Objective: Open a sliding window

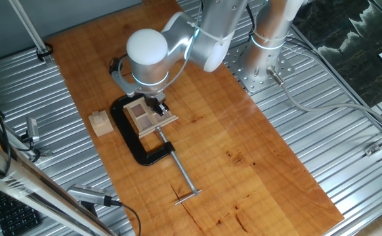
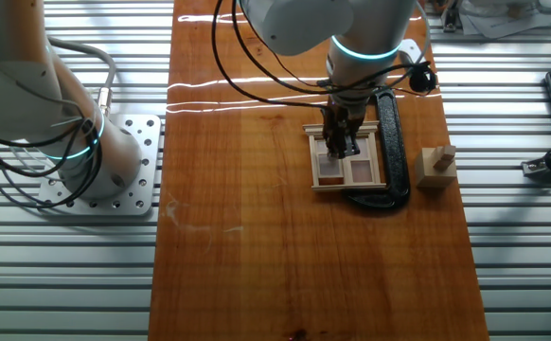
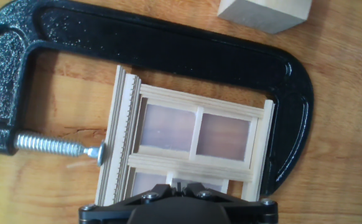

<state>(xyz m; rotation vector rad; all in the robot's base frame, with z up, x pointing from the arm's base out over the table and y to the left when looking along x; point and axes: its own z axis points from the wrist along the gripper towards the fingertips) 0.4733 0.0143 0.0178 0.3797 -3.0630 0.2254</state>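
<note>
We start with the wooden counter (image 1: 256, 164), a long plank laid over ribbed metal, with the arm reaching down over its far part. On it lies a black C-clamp (image 3: 168, 50), its steel screw (image 3: 50, 145) pressing against the side of the sliding window (image 3: 187, 146), which sits flat inside the clamp's bow and appears pinned between the screw pad and the opposite jaw. A small wooden cube (image 1: 100, 122) rests just beside the clamp, outside it and apart from the window.

The window is a light-wood frame with crossbars and brownish panes. In the hand view two panes show fully, and the lower pair is partly hidden by the gripper body.

The gripper (image 2: 342, 144) stands directly over the window, fingers pointing down at the panes near the middle crossbar. Its fingers are closed, though we cannot see how they meet the window: the hand view does not show it, and both fixed views are too small to resolve whether they touch the wood.

We judge the task to be at its early stage. The approach looks done, but one sash stands only partly open, with a gap showing the table, so the rest of the sliding is left.
</note>
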